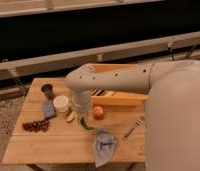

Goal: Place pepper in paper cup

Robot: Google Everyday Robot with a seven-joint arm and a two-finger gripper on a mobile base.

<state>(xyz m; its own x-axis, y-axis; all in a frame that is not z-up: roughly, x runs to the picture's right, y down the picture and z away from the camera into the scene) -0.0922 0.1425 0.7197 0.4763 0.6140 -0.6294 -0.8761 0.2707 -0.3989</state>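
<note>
My gripper hangs below the pale arm, which reaches in from the right across the wooden table. It is shut on the pepper, a dark green curved chili that dangles from it well above the tabletop. The paper cup, short, wide and white, stands upright to the left of the gripper, a small gap away. The pepper is higher than the cup's rim and to its right, outside the cup.
A dark brown cup stands behind the paper cup. A blue object, dark grapes, yellow corn, an orange-red fruit, a grey cloth, a fork and a yellow bin share the table.
</note>
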